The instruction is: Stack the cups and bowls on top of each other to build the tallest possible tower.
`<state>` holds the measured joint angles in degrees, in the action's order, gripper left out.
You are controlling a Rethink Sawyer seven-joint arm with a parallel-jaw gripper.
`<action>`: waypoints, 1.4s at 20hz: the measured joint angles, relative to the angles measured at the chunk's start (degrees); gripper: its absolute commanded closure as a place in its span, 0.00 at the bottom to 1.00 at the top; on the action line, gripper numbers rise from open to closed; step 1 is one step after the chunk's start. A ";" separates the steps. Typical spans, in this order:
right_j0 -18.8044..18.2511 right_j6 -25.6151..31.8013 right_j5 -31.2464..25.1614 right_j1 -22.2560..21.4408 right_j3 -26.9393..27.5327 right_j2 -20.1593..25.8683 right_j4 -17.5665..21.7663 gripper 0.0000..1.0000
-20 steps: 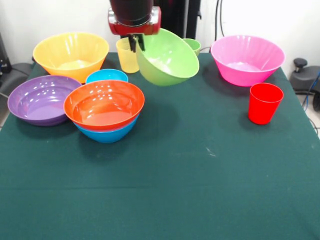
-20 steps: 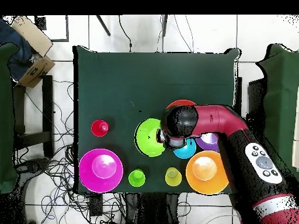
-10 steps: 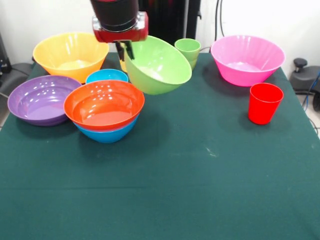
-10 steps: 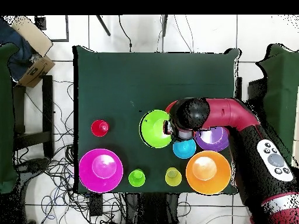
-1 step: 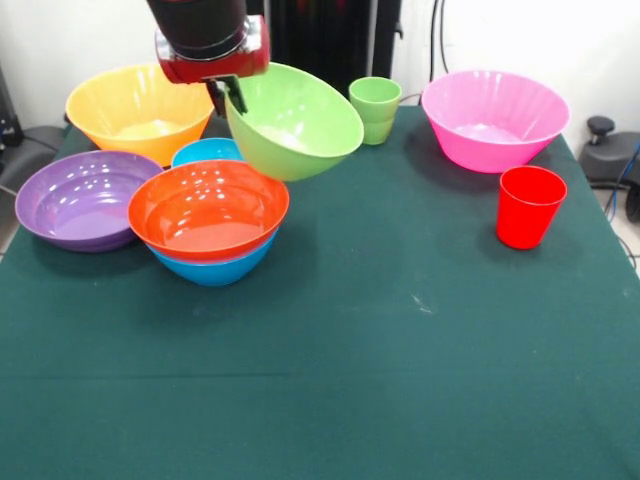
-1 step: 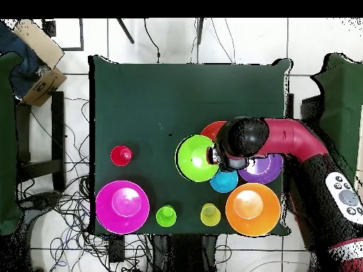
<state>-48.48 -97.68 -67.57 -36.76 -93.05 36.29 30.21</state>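
Gripper (image 5: 224, 95) is clamped on the left rim of the green bowl (image 5: 295, 122), carried tilted, clear of the table (image 5: 400, 350). Rim grip explains the tilt. Bowl hangs just right of the red-orange bowl (image 5: 208, 208), nested in the big blue bowl (image 5: 215, 268), the likely destination.

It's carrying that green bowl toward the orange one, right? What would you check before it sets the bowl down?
1. Grip: the hand pinches the green bowl by its rim: ok.
2. Bowl level: it hangs steeply tilted: not ok.
3. Bowl over the target: it sits beside the red-orange bowl, not above it: not ok.
4. Target free to receive: the red-orange bowl is empty, nested in the big blue bowl: ok.
5. Neighbours clear: the small blue bowl lies close under the hand: cannot tell.
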 measured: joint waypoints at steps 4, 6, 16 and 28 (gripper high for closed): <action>-0.37 0.96 -0.54 0.08 0.44 0.20 0.01 1.00; -0.48 1.09 -0.72 0.12 0.77 0.34 0.01 1.00; -1.96 2.71 -1.87 0.24 2.58 1.43 0.01 1.00; -4.87 10.34 -5.09 1.75 6.65 2.51 0.03 1.00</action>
<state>-53.35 -87.34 -72.66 -35.02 -86.40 38.80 30.24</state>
